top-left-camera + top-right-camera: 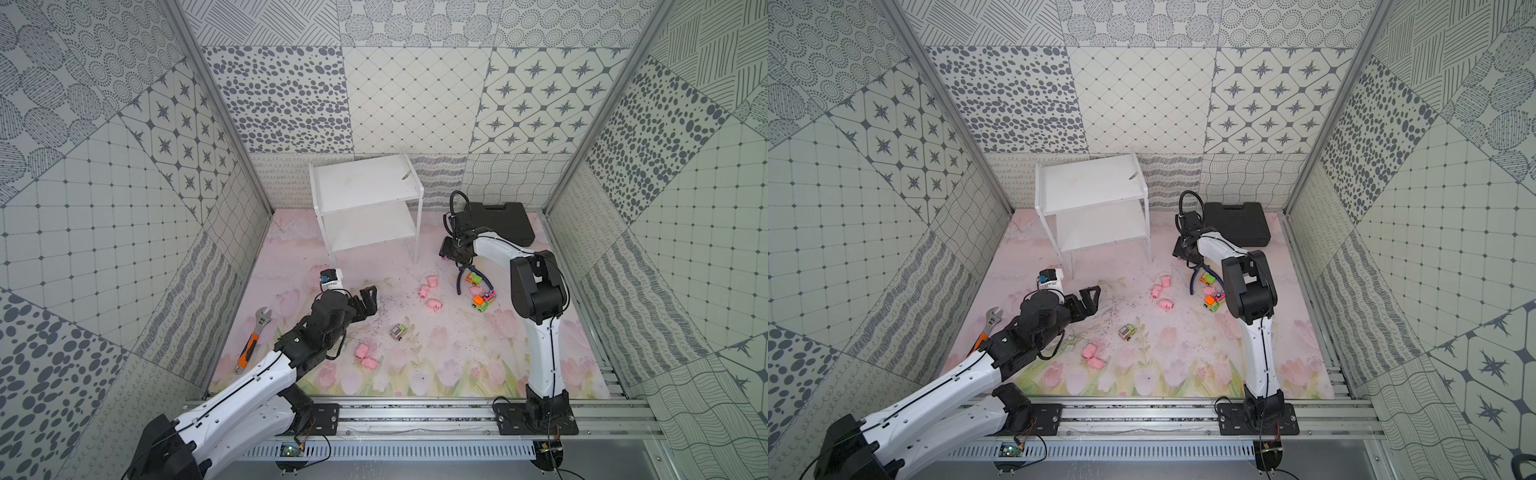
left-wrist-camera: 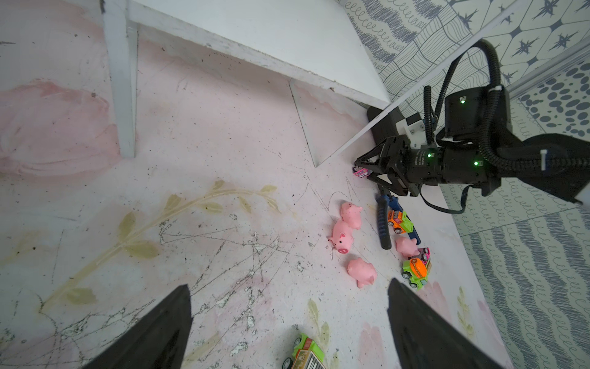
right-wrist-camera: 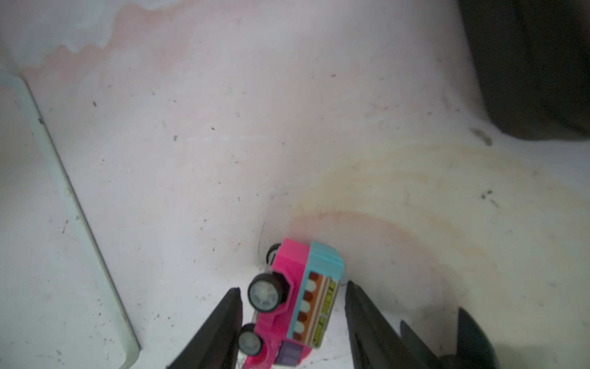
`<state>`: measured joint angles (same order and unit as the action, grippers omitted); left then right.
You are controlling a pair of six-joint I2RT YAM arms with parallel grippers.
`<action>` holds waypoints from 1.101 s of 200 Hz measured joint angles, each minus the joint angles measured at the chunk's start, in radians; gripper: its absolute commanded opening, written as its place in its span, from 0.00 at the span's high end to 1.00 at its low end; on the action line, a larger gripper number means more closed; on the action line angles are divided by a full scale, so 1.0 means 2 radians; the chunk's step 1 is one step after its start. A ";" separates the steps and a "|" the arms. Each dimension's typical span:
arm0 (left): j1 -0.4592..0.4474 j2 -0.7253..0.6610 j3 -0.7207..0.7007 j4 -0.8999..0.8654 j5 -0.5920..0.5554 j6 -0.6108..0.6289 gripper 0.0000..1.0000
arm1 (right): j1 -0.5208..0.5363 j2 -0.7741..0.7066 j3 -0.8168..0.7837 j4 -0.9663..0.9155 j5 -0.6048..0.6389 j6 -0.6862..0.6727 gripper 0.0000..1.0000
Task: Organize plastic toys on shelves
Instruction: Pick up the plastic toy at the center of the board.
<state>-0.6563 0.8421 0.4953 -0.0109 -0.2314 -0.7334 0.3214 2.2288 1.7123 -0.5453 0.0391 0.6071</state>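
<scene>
**Top views.** The left gripper (image 1: 370,296) hangs with its jaws released and spread wide, nothing between them. A grey toy car (image 1: 397,331) and two pink pigs (image 1: 365,356) lie on the floral mat (image 1: 436,365) beside the jaws, untouched. The right gripper (image 1: 448,254) sits low at the mat, with the white shelves (image 1: 365,187) to one side of its jaws and the black case (image 1: 498,220) to the other. In both top views every toy lies on the mat.

**Left wrist view.** Ahead of the fingers (image 2: 166,335) lie three more pigs (image 2: 348,230). Beyond them are an orange car (image 2: 399,220) and a green car (image 2: 415,274) beside the blue-handled pliers (image 2: 383,223). The right gripper's tips flank a pink car (image 2: 361,173).

**Right wrist view.** The jaws stand apart and bracket the pink car. Its wheels face one finger and its blue roof the other, where a sliver of gap shows, so it is not clenched. A white shelf leg (image 3: 64,198) stands off the wheel-side jaw.
</scene>
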 measured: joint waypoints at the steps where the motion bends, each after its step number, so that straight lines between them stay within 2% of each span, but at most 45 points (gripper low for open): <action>1: 0.000 0.000 0.000 0.000 0.000 0.000 0.02 | 0.000 0.001 0.001 -0.001 0.000 -0.001 0.45; 72: 0.001 0.004 0.008 -0.001 0.006 0.000 0.02 | 0.000 0.012 0.018 -0.013 0.009 -0.034 0.56; 110: 0.001 0.004 0.013 -0.002 0.009 0.000 0.03 | -0.001 0.013 0.016 -0.003 0.003 -0.058 0.64; 131: 0.001 0.003 0.016 -0.003 0.013 0.000 0.03 | -0.003 0.010 0.005 0.017 -0.003 -0.073 0.65; 179: 0.001 0.006 0.020 -0.002 0.031 0.000 0.03 | -0.012 -0.055 -0.098 0.082 -0.030 -0.113 0.65; 220: 0.001 0.030 0.031 0.012 0.076 -0.003 0.04 | -0.023 -0.195 -0.232 0.163 -0.097 -0.165 0.65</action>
<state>-0.6537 0.9016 0.5568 0.0139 -0.0792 -0.7399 0.2745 1.8397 1.2476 -0.2188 -0.1539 0.2779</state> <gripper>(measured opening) 0.960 0.375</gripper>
